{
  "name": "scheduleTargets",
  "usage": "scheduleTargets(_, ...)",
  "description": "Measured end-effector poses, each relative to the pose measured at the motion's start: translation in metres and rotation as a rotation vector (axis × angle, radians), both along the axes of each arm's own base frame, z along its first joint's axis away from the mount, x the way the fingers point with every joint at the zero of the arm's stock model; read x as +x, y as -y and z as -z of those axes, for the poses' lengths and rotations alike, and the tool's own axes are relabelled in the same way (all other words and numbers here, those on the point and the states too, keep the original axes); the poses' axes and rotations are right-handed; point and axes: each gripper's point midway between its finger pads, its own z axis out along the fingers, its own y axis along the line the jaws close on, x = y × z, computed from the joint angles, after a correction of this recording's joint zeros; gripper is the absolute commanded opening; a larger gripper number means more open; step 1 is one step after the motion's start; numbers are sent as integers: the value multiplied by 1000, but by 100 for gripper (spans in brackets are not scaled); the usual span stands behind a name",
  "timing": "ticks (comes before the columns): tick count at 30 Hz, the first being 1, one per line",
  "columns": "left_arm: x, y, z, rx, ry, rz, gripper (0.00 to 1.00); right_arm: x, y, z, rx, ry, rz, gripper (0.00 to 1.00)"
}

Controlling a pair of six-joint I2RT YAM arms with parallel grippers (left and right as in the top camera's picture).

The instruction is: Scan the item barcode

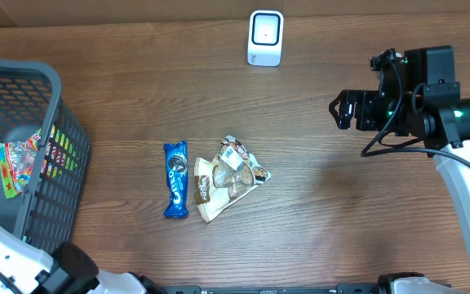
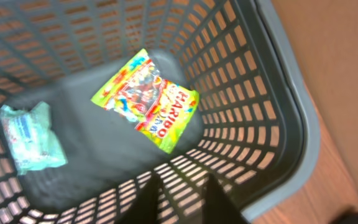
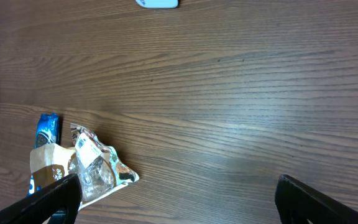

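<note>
Two packets lie side by side mid-table: a blue Oreo pack (image 1: pixel 175 180) (image 3: pixel 45 132) and a brown-and-white snack bag (image 1: pixel 228 175) (image 3: pixel 91 167). The white barcode scanner (image 1: pixel 265 37) (image 3: pixel 157 3) stands at the far edge. My right gripper (image 1: pixel 339 110) (image 3: pixel 179 202) hovers wide open and empty over bare table, right of the packets. My left gripper (image 2: pixel 182 202) hangs over the grey basket (image 2: pixel 291 124), its fingers a little apart with nothing between them. Below it lie a Haribo bag (image 2: pixel 148 99) (image 1: pixel 15 163) and a teal packet (image 2: pixel 30 137).
The basket (image 1: pixel 55 90) fills the left edge of the table. A white link of the left arm (image 1: pixel 6 253) crosses the bottom-left corner. Bare wood lies between the packets and the right arm.
</note>
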Motion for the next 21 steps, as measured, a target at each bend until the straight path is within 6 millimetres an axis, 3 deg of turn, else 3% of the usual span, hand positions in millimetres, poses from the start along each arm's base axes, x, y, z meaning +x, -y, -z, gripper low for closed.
scheduleTargets(2, -3, -2, 2, 7, -16, -12, 83, 0, 0, 0, 0, 0, 0, 100)
scheduleTargets(5, -3, -10, 24, -18, -75, -34, 89, 0, 0, 0, 0, 0, 0, 100)
scheduleTargets(8, 3, -22, 65, -79, -151, -55, 92, 0, 0, 0, 0, 0, 0, 100)
scheduleTargets(11, 10, -32, 119, -162, -230, -81, 92, 0, 0, 0, 0, 1, 0, 100)
scheduleTargets(16, 15, -39, 198, -254, -309, -119, 92, 0, 0, 0, 0, 0, 0, 100)
scheduleTargets(21, 16, -41, 252, -288, -306, -191, 92, 0, 0, 0, 0, 0, 0, 100)
